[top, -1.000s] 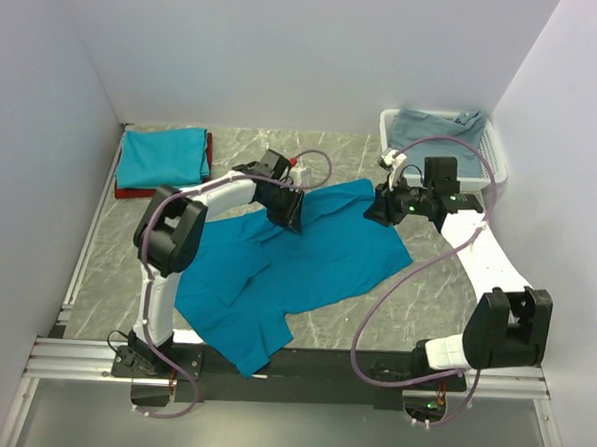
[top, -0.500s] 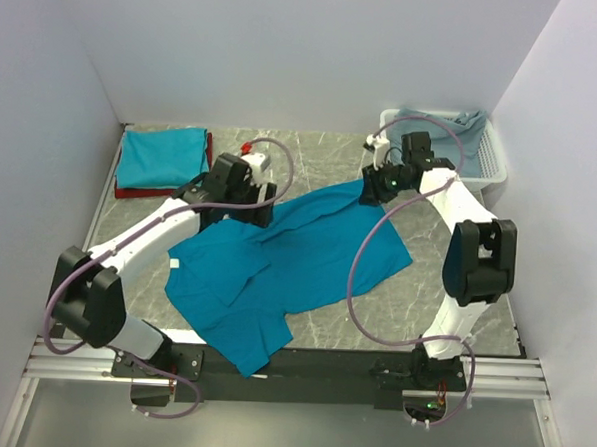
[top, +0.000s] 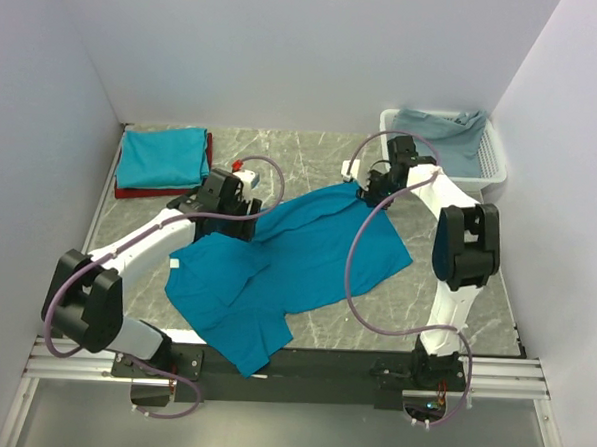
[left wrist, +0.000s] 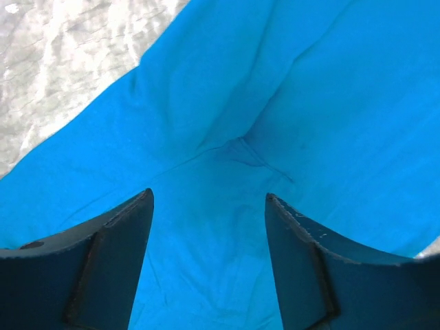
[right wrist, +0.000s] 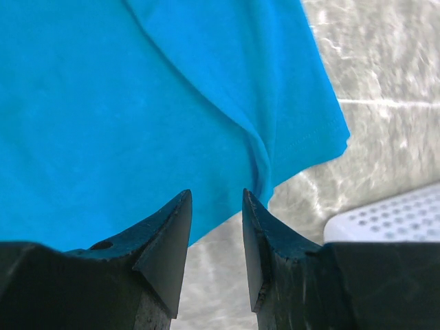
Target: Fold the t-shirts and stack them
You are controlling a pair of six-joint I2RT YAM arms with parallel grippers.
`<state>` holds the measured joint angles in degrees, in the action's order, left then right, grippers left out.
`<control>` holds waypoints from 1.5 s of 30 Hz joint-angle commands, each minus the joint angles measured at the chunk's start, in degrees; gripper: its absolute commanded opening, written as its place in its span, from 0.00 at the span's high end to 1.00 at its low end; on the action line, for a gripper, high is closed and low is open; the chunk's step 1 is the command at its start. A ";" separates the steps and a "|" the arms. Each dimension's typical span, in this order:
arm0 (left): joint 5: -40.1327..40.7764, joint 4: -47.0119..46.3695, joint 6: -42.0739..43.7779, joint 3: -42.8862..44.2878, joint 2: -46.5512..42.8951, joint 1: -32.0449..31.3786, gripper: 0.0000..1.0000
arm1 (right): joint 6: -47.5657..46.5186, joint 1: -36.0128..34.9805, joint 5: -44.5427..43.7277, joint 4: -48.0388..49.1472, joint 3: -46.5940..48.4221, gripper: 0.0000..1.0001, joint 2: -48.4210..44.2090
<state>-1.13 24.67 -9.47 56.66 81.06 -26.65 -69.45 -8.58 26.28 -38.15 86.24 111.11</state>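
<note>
**Both grippers open over the spread shirt**

The teal shirt (top: 297,258) lies spread at the middle of the table (top: 390,270). The left gripper (left wrist: 207,196) hangs over its wrinkled left part, jaws wide apart, holding nothing. The right gripper (right wrist: 216,196) is above the far right corner, jaws narrowly parted, empty. 2 folded shirts (top: 162,156) sit stacked far left.

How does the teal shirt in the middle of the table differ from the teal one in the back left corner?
The middle shirt lies spread open and creased; the corner shirt is folded into a neat rectangle. The middle shirt rests directly on the table, while the corner shirt sits on a folded dark red shirt. The middle shirt covers far more area. Both are the same bright teal-blue.
</note>
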 commanded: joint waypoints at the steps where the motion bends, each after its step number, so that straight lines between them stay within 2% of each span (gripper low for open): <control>1: 4.88 -0.49 0.77 1.78 0.07 -0.15 0.30 | -10.79 -0.91 -2.38 0.88 3.49 0.57 2.26; 11: 16.15 -3.40 0.69 -0.85 -7.84 -0.07 0.28 | -15.54 -3.55 -7.38 1.25 9.65 0.56 9.47; 26: 15.89 -3.40 0.95 -0.68 -7.75 -0.06 0.28 | -17.65 -3.90 -9.49 -1.75 8.69 0.69 10.71; 38: 16.07 -3.48 0.86 -0.85 -7.76 -0.06 0.28 | -16.60 -3.81 -11.25 0.10 7.89 0.72 10.97; 45: 16.15 -3.66 0.86 -1.03 -7.84 0.02 0.28 | -16.24 -3.73 -10.38 -0.08 7.11 0.93 9.66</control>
<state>14.15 22.52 -9.08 56.14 73.49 -26.65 -85.84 -12.34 15.53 -38.52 93.73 122.32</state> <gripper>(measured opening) 0.722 0.091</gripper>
